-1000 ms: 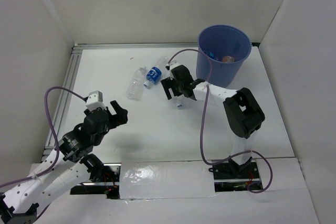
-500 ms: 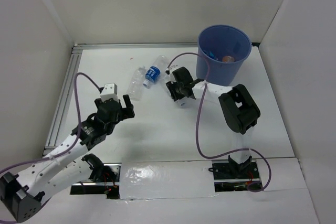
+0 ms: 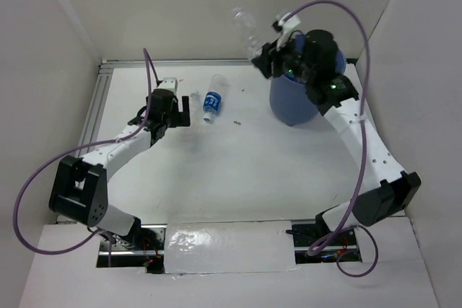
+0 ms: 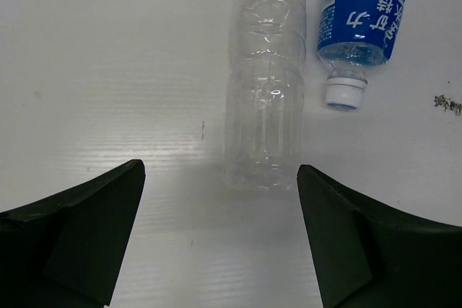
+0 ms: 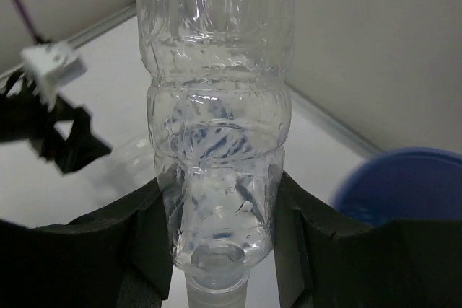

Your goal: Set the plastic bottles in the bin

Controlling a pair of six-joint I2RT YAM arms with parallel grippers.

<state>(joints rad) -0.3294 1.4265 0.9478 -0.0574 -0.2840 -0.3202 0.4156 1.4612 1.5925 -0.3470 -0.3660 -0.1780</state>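
- My right tool [image 3: 263, 54] [image 5: 220, 250] is clenched on a clear bottle [image 3: 245, 27] [image 5: 216, 106], with its black fingers [image 5: 141, 250] pressed on both sides near the neck.
- This clear bottle sticks out past the fingertips, neck end nearest my wrist, and it is lifted well off the desk [image 3: 238, 171].
- The bin [image 3: 289, 102] [image 5: 404, 185] sits to the right of my right tool and lower down. Its blue rim is just beside the tool in the overhead view.
- My left tool [image 3: 172, 112] [image 4: 220, 174] is released, with its fingers [image 4: 72, 243] spread wide and nothing between them.
- A second clear bottle [image 3: 193, 97] [image 4: 263, 91] lies flat on the desk straight ahead of my left tool. Its base is nearest the fingertips and in line with the gap between them, and its neck points away.
- A blue-labelled bottle [image 3: 211, 99] [image 4: 361, 12] lies just to the right of that one, almost parallel to it, with its white cap [image 4: 345, 94] pointing back toward my left tool.
- A few dark specks [image 4: 447, 102] lie on the desk further to the right.
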